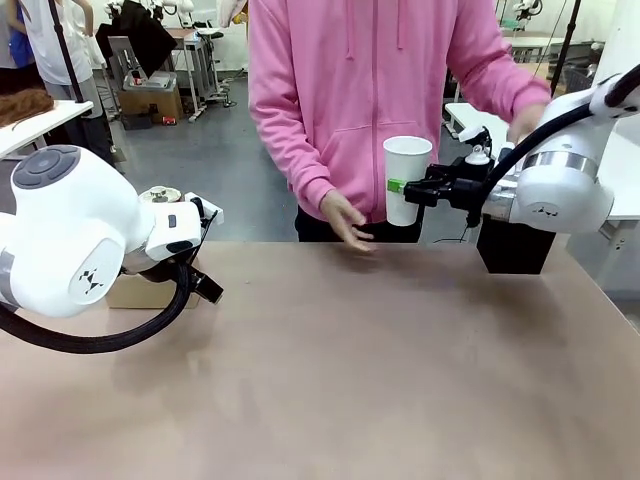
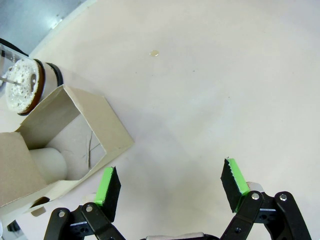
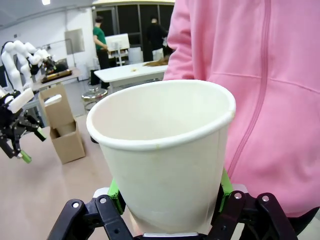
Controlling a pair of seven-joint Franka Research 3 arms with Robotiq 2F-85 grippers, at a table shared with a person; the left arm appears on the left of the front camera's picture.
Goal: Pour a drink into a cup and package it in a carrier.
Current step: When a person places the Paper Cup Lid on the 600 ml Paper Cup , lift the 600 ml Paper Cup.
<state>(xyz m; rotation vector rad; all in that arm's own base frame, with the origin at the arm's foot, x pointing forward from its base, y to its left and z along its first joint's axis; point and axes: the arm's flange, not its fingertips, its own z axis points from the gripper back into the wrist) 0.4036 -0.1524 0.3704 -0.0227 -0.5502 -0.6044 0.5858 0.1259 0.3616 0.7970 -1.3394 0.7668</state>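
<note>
The task is well along. The cup (image 1: 407, 165) is off the tabletop (image 1: 350, 350), clamped about its middle by the right hand (image 1: 404, 187). The right wrist view shows it unlidded, with drips on the rim, so pouring is already done. The jug (image 2: 22, 85) stands just beside the carrier (image 2: 75, 107) at the left, touched by neither hand, and packing is still left. Something white sits inside the carrier.

The right arm reaches in sideways, its hand level, holding the cup upright near the far edge before the person, whose hand (image 1: 345, 222) is open just beside and below it. The left hand (image 2: 170, 175) hangs wide and empty, pointing down at bare tabletop beside the carrier.
</note>
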